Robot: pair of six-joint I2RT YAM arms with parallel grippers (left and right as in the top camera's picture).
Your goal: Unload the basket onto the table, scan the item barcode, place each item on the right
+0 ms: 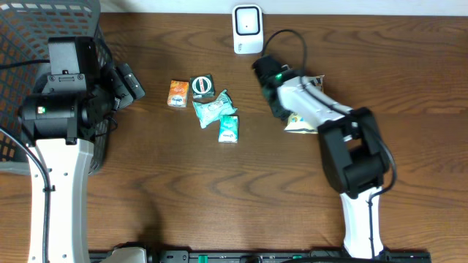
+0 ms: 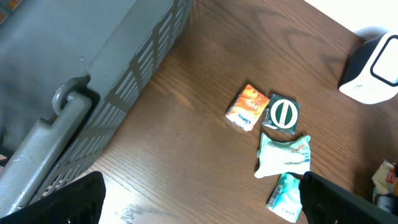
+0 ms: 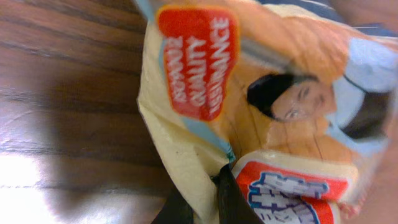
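The left gripper hangs beside the basket, its jaws wide apart and holding nothing. The right gripper is clamped on the edge of the packet. The packet lies back under the right arm, with the scanner near.

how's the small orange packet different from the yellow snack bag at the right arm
The orange packet lies free on the table; the yellow snack bag is pinched in the shut right claw. The orange packet is orange with a white band; the yellow snack bag shows red labels and a face. The orange packet lies beside the dark green-circle packet; the yellow snack bag sits apart, nearer the white scanner. Both are printed retail packs.
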